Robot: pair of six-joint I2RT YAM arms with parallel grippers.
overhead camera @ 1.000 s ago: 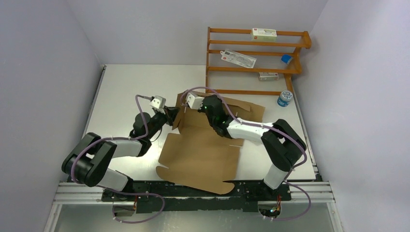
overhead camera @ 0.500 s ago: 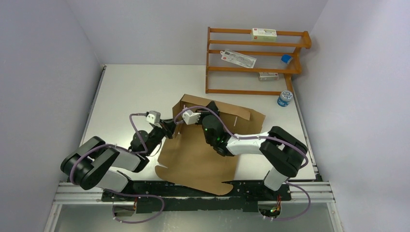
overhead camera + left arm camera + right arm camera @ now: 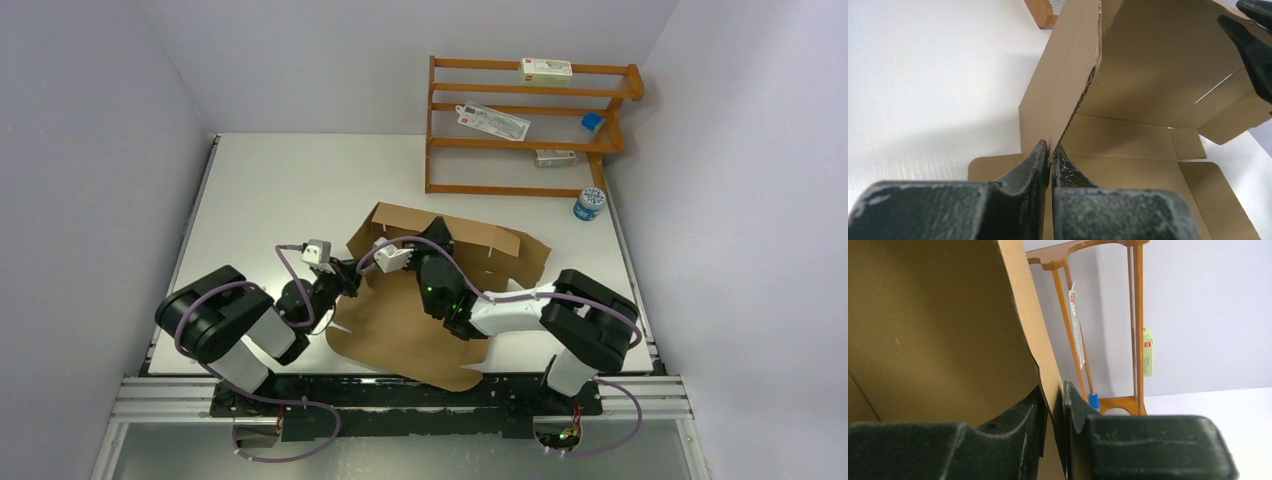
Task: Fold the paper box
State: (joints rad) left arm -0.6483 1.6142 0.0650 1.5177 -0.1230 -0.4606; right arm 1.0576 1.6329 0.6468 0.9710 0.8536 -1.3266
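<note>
The paper box (image 3: 400, 335) is a brown corrugated sheet, its front panel flat on the table and its back part raised as a wall (image 3: 470, 232). My left gripper (image 3: 352, 277) is shut on the upright left side flap's edge (image 3: 1068, 95), fingertips pinching the corrugated edge at the left gripper (image 3: 1050, 152). My right gripper (image 3: 437, 236) reaches over the panel and holds the back wall; in the right wrist view, the cardboard (image 3: 923, 330) runs between the tips of the right gripper (image 3: 1053, 399). A right finger (image 3: 1252, 47) shows in the left wrist view.
An orange wooden rack (image 3: 520, 120) stands at the back right with white cartons (image 3: 546, 70), a flat packet (image 3: 492, 121) and a blue item (image 3: 593, 121). A blue-lidded jar (image 3: 588, 204) sits beside it. The white table (image 3: 270, 180) has side walls close by.
Both grippers have moved toward the near edge, drawing the box's left flap and back wall with them. The back wall now stands more upright and the box sits closer to the arms.
</note>
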